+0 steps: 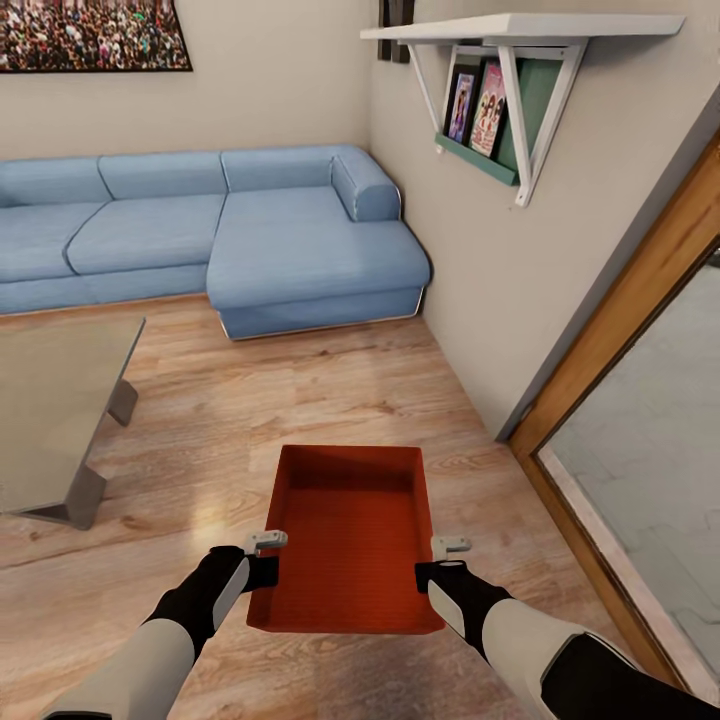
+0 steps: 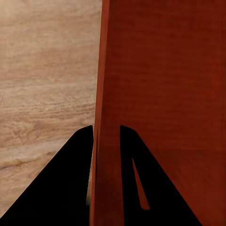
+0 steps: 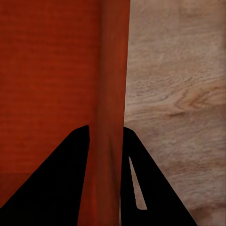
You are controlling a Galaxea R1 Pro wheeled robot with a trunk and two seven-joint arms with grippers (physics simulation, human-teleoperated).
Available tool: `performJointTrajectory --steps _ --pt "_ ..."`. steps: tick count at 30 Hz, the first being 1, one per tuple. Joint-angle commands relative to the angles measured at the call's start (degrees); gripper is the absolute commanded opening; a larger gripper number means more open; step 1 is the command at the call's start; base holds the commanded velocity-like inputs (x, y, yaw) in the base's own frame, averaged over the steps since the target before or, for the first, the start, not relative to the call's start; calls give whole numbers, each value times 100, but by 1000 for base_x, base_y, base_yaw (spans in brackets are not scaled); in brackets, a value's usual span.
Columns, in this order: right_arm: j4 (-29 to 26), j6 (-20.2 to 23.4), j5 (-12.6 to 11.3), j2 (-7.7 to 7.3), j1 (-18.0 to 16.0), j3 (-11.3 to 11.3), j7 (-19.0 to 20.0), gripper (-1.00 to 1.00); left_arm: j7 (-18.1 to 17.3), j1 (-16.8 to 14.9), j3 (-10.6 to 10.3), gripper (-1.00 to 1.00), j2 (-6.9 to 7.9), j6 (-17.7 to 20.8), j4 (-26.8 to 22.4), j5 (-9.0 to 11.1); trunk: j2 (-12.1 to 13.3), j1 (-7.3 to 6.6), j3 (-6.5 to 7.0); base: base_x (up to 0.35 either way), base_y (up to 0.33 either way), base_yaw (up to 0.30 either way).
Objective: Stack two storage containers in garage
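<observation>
Glass and grey metal make up the low table (image 1: 50,400) at my far left, standing on the light wood-plank floor (image 1: 300,400) of the living room. Behind it the blue sectional sofa (image 1: 200,230) runs along the beige wall under a dark framed picture (image 1: 90,35).

My left end effector (image 1: 268,556) is pinching the left wall of the orange-red storage container (image 1: 350,540); in the left wrist view its two dark fingers (image 2: 70,179) sit on either side of that thin wall (image 2: 101,117), one outside, one inside. The container is held between my two arms, in front of me, above the wood floor, open top up.

My right end effector (image 1: 447,560) is clamped on the container's right wall; the right wrist view shows its fingers (image 3: 61,179) straddling the rim (image 3: 113,94), with wood planks beyond.

Further right, a white wall shelf (image 1: 520,30) with a green rack of picture books (image 1: 475,105) hangs on the side wall, and a wood-framed glass door (image 1: 640,420) closes the right edge.
</observation>
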Motion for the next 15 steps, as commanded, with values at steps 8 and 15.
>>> performJointTrajectory --steps 8,15 --pt "-7 39 21 -47 -1 84 -47 -100 67 3 -13 -100 28 39 -10 -132 321 -177 141 0 0 0" --pt "-7 2 13 -50 3 84 -42 -100 66 3 -13 -100 35 38 -10 -133 601 -330 266 0 0 0"
